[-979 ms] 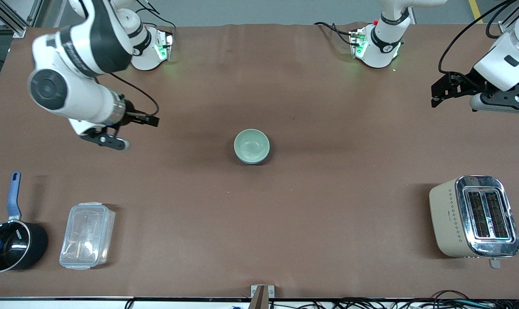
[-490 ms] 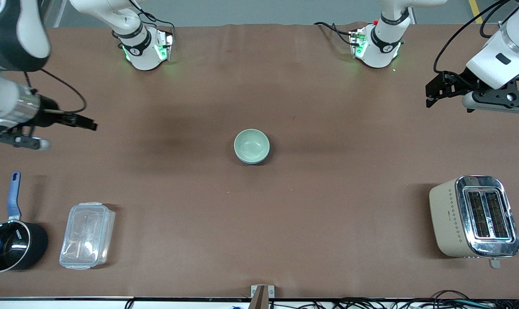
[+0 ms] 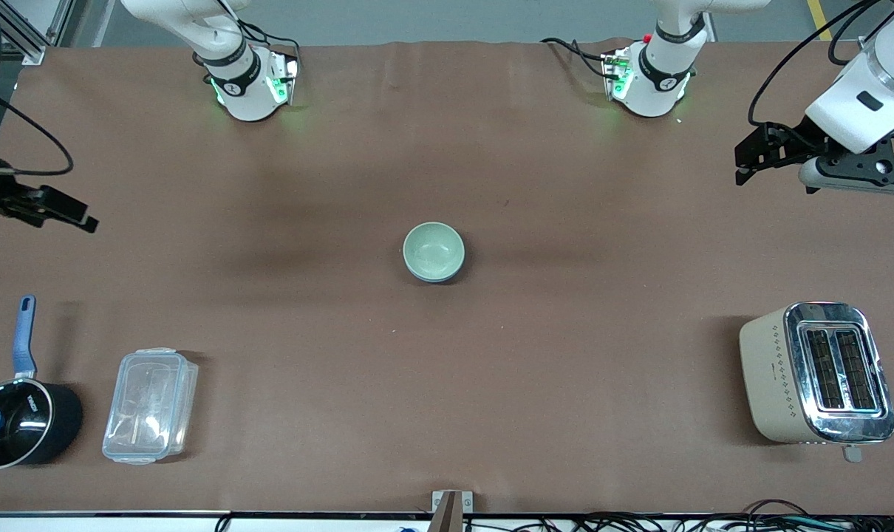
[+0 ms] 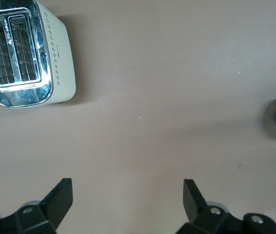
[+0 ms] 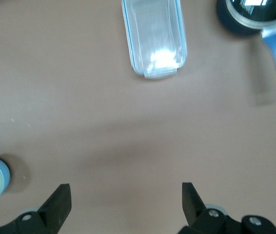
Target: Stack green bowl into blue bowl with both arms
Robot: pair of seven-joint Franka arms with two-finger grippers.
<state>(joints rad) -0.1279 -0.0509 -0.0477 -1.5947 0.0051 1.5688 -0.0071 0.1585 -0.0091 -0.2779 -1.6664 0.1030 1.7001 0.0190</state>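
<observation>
A pale green bowl sits nested inside a light blue bowl at the middle of the brown worktop, only a thin blue edge showing beneath the green rim. By the look of it the stacking is done, and both arms are clear of the pair.

The left tool hangs over the worktop at the left arm's end, its two black fingers spread wide with nothing between them; its wrist view takes in a cream and chrome two-slot toaster and a sliver of the stacked bowls at the frame's edge. The right tool hangs over the worktop's edge at the right arm's end, its fingers likewise wide apart and empty.

A clear lidded plastic food container and a black saucepan with a blue handle lie at the right arm's end, both nearer to the front camera than the bowls.

Judging from this, little is left: the next move seems only to park both arms without brushing the stack.
</observation>
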